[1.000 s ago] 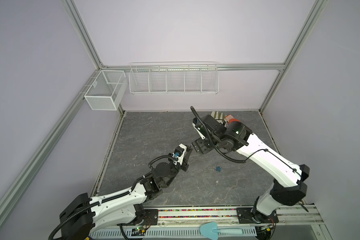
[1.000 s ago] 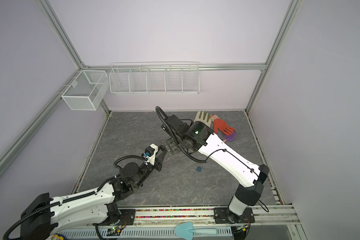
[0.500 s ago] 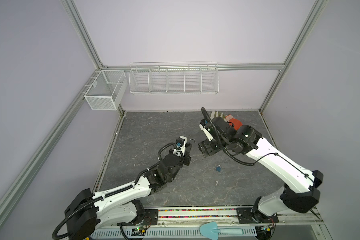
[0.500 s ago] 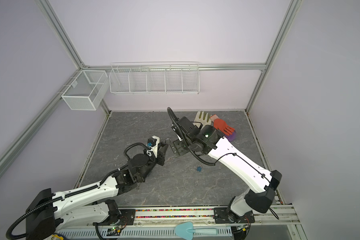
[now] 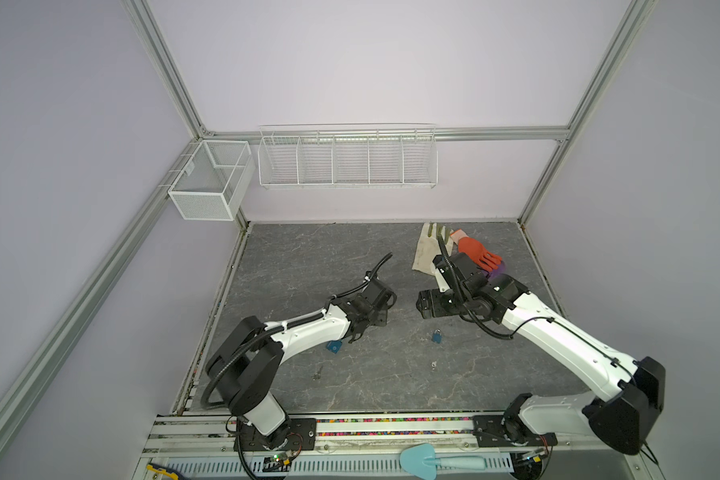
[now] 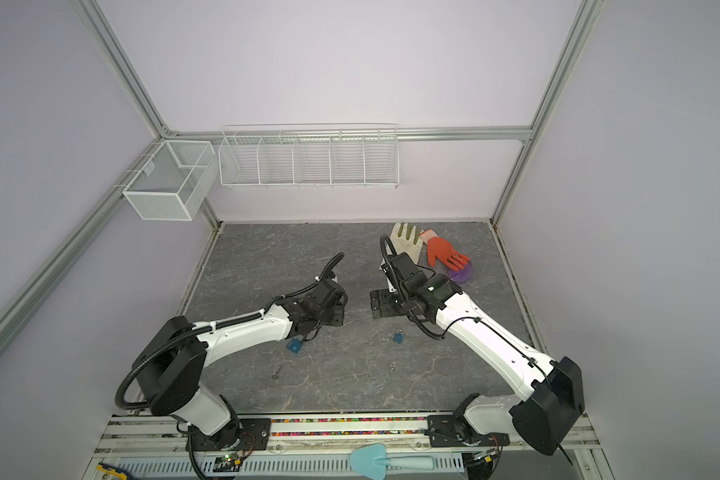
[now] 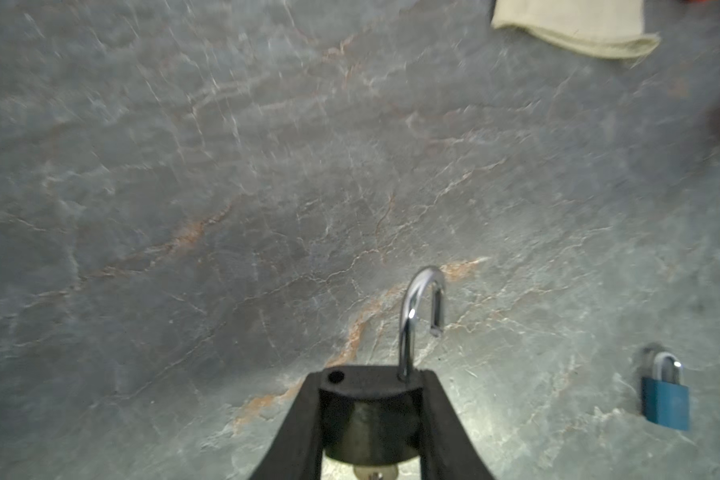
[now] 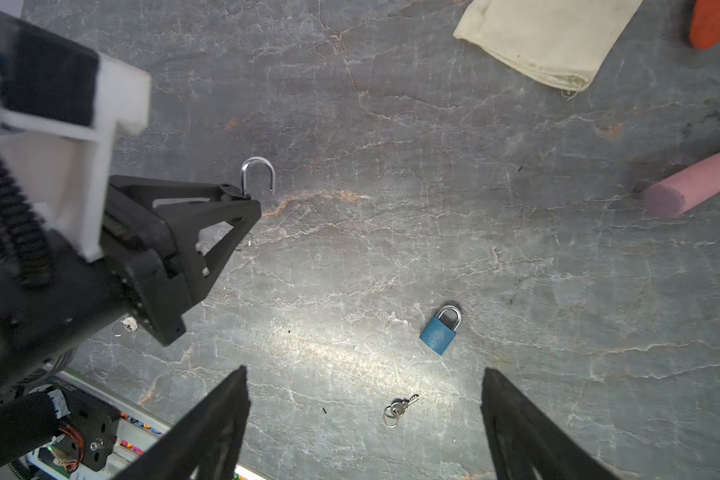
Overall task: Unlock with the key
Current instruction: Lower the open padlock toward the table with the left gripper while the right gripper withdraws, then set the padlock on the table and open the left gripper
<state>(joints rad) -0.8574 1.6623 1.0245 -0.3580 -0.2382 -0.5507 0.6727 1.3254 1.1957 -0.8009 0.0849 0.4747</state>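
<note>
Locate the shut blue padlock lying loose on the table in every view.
In a top view: blue padlock right of centre, just beyond the key ring.
In a top view: blue padlock again right of centre.
Left wrist: blue padlock lies apart from the held open padlock.
Right wrist: blue padlock lies between key ring and cream glove.
Shared landmark: the cream glove, in all four.

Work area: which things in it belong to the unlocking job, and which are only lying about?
For the job: open padlock in the left pincer; blue padlock, shackle shut; ringed key near it; second key.
Lying about: cream glove; orange glove; pink stick; light blue shovel.
</note>
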